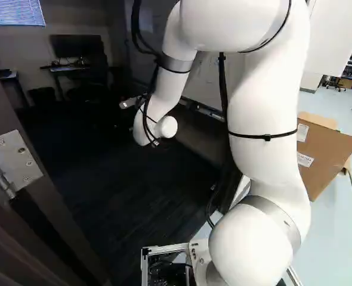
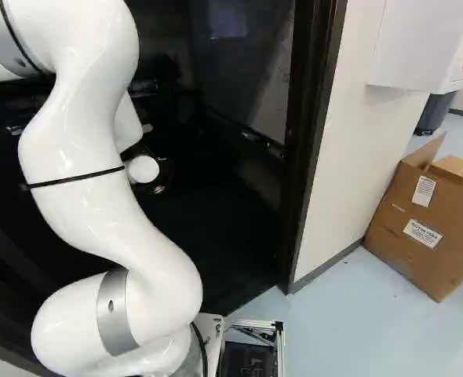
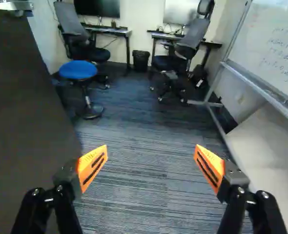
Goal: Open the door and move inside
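The dark door (image 3: 27,122) stands open along the gripper's one side in the wrist view, a metal fitting at its top. A hinge (image 1: 15,161) shows on the dark edge at the left of the left base view. The doorway's other jamb (image 2: 306,149) rises right of the arm in the right base view. My arm (image 1: 265,107) reaches through the doorway; its wrist hides most of the gripper in the base views. In the wrist view the gripper (image 3: 151,165) is open, orange pads wide apart, nothing between them, over the room's dark carpet (image 3: 144,131).
Inside, a blue stool (image 3: 78,70) stands near the door, with office chairs, desks and a bin (image 3: 141,60) farther ahead. A whiteboard (image 3: 276,48) on a stand flanks the other side. Outside, a cardboard box (image 2: 428,220) sits beyond the wall right of the jamb.
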Tool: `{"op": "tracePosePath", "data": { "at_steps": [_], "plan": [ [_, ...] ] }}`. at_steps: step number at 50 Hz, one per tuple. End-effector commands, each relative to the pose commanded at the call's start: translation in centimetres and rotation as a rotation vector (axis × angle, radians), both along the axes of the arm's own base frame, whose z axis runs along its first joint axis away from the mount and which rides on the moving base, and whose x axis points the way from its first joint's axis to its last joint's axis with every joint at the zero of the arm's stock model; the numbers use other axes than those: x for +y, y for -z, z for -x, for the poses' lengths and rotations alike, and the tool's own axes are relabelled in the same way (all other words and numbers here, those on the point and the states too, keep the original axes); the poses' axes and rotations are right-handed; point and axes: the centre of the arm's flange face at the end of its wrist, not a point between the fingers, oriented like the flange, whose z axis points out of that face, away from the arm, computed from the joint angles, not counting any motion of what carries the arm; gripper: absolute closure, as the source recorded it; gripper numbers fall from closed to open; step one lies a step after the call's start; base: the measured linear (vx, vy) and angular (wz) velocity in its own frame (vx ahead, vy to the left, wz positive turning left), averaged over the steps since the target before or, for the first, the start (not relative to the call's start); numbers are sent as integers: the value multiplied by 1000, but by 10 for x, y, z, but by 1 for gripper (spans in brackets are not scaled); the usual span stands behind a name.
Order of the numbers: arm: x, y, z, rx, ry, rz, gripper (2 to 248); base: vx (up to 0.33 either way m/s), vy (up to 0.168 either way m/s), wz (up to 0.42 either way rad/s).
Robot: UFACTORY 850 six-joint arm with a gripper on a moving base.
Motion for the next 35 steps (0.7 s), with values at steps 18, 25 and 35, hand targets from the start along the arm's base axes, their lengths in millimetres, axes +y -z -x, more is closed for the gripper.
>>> {"op": "tracePosePath", "data": {
  "at_steps": [18,25,35],
  "plan": [
    [-29,-1,-3,7,64,-1,3,0,0,0],
    [-41,-1,-4,9,89,-2,3,0,0,0],
    [-56,-2,-5,11,119,-1,3,0,0,0]
  ]
}}
